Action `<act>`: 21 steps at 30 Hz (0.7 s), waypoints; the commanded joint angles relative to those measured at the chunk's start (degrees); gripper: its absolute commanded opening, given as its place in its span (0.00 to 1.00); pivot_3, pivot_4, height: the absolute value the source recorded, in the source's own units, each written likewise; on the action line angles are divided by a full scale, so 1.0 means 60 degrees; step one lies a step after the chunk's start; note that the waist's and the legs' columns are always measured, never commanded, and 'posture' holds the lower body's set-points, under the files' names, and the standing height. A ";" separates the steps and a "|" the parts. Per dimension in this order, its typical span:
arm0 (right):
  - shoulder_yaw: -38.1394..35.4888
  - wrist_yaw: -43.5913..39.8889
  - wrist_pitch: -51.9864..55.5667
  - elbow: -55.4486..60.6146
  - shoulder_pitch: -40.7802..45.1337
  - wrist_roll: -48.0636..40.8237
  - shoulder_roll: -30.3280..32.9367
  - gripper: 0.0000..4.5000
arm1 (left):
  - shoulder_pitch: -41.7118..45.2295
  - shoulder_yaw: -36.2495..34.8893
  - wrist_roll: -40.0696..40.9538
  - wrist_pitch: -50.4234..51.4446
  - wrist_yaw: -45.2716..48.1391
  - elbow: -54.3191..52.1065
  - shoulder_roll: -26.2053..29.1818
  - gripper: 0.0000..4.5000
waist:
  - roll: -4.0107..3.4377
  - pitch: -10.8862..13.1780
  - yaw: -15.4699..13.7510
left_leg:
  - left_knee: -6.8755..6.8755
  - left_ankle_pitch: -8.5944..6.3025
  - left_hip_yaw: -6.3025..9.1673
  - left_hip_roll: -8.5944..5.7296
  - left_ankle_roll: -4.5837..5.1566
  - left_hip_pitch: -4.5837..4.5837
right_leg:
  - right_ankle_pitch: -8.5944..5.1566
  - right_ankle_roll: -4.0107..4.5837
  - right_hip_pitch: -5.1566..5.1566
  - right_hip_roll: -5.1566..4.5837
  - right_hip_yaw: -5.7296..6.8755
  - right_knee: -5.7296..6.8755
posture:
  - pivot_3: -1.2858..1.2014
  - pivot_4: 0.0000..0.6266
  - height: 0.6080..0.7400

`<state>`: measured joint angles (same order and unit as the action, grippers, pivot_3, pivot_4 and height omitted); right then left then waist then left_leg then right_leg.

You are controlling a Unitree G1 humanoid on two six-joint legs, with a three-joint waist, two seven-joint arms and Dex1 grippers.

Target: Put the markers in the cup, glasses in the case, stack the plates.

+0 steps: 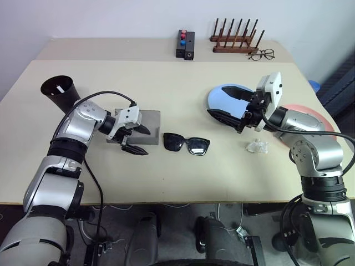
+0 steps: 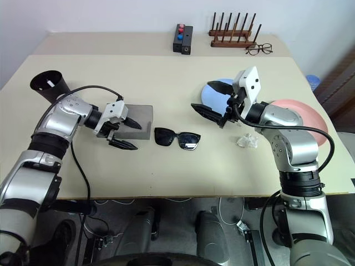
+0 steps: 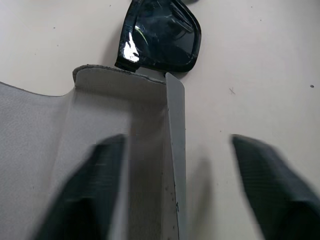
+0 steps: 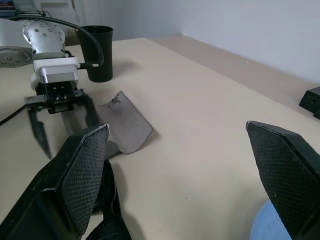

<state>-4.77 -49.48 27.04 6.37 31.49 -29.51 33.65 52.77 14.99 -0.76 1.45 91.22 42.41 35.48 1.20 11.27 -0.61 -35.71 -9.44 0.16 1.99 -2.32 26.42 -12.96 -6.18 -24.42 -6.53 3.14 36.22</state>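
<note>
The grey case [image 1: 151,121] lies left of centre with its flap [image 4: 126,121] raised. My left gripper [image 1: 145,142] is open at the case's front right corner, one finger [image 3: 85,195] over the case and the other [image 3: 275,185] over bare table. Just right of the case lie the black glasses [image 1: 186,144], folded, on the table. The black cup [image 1: 58,88] stands at the far left. My right gripper [image 1: 217,101] hangs open and empty above the light blue plate [image 1: 222,98]. The pink plate [image 2: 299,113] lies behind my right arm. The markers are out of view.
A crumpled clear scrap [image 1: 257,146] lies near the right forearm. On the rear table stand a black box with red and blue knobs [image 1: 186,44], a wooden peg rack [image 1: 236,40] and thin wire-rimmed spectacles [image 1: 262,54]. The table's front edge runs well below the glasses.
</note>
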 commanded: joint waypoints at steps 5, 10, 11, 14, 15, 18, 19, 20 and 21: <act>-0.0508 -0.0991 -0.0167 0.0333 -0.0337 -0.0183 0.0926 1.00 | 0.1411 -0.0395 0.1314 0.1518 0.0213 -0.0870 -0.0015 0.99 | -0.0002 0.0001 -0.0059 | -0.0009 -0.0001 0.0004 -0.0001 0.0002 0.0008 | -0.0001 0.0000 0.0001 0.0000 0.0000 -0.0002 | 0.52 0.24 1.00; -0.1121 -0.2030 0.0263 0.0733 -0.1627 -0.0458 0.2562 1.00 | 0.1963 -0.0088 0.1213 0.1461 0.0211 -0.0673 -0.0774 0.99 | -0.0009 0.0000 -0.0037 | -0.0048 -0.0023 0.0006 -0.0007 0.0037 0.0014 | -0.0007 -0.0003 0.0022 -0.0003 0.0000 -0.0009 | 0.52 0.24 1.00; -0.1227 -0.2130 0.0339 0.0878 -0.1892 -0.0505 0.2776 1.00 | 0.2012 0.0012 0.1123 0.1288 0.0212 -0.0585 -0.0945 0.99 | -0.0008 0.0000 -0.0027 | -0.0052 -0.0024 0.0005 -0.0007 0.0038 0.0013 | -0.0007 -0.0003 0.0024 -0.0004 -0.0001 -0.0010 | 0.52 0.24 1.00; -0.1655 -0.2251 0.0527 0.1258 -0.2770 -0.0446 0.3391 1.00 | 0.2234 0.0294 0.0762 0.0605 0.0137 0.0001 -0.1634 0.99 | -0.0013 -0.0001 0.0009 | -0.0053 -0.0024 0.0006 -0.0004 0.0039 0.0006 | -0.0007 -0.0001 0.0025 -0.0003 0.0000 -0.0005 | 0.52 0.24 1.00; -0.1774 -0.2225 0.0553 0.1372 -0.3002 -0.0392 0.3533 1.00 | 0.2327 0.0325 0.0729 0.0476 0.0122 0.0231 -0.1866 0.99 | -0.0017 0.0000 0.0000 | -0.0054 -0.0025 0.0005 -0.0003 0.0040 0.0007 | -0.0007 -0.0001 0.0023 -0.0003 0.0000 -0.0005 | 0.52 0.24 1.00; -0.2302 -0.2069 0.0686 0.1777 -0.3671 -0.0464 0.3712 1.00 | 0.2520 0.0660 0.0317 -0.0215 0.0072 0.0931 -0.2472 0.99 | -0.0015 0.0002 -0.0025 | -0.0059 -0.0026 0.0004 -0.0003 0.0042 0.0011 | -0.0008 0.0003 0.0018 -0.0003 0.0000 -0.0005 | 0.52 0.24 1.00; -0.2450 -0.1987 0.0683 0.1896 -0.3832 -0.0468 0.3703 1.00 | 0.2572 0.0788 0.0123 -0.0512 0.0003 0.1183 -0.2631 0.99 | -0.0015 0.0001 -0.0036 | -0.0061 -0.0027 0.0004 -0.0003 0.0043 0.0012 | -0.0008 0.0003 0.0018 -0.0003 -0.0001 -0.0006 | 0.52 0.24 1.00; -0.2618 -0.1890 0.0709 0.2035 -0.4003 -0.0482 0.3679 1.00 | 0.2645 0.0914 -0.0076 -0.0797 -0.0114 0.1463 -0.2815 0.99 | -0.0015 0.0002 -0.0031 | -0.0064 -0.0027 0.0004 -0.0004 0.0043 0.0013 | -0.0011 0.0008 0.0020 -0.0004 0.0000 -0.0008 | 0.52 0.24 1.00; -0.2749 -0.1785 0.0761 0.2152 -0.4129 -0.0505 0.3647 1.00 | 0.2710 0.1019 -0.0247 -0.1043 -0.0224 0.1709 -0.2970 0.99 | -0.0015 0.0001 -0.0037 | -0.0068 -0.0028 0.0003 -0.0005 0.0044 0.0013 | -0.0015 0.0014 0.0021 -0.0006 -0.0002 -0.0009 | 0.52 0.24 1.00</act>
<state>-18.31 -61.12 31.58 16.82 6.94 -31.72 55.01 67.34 20.20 -0.51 -1.91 90.81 51.39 18.45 1.11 11.28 -0.84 -36.13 -9.60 0.18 1.96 -2.05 26.51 -13.05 -6.08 -24.29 -6.57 3.13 36.16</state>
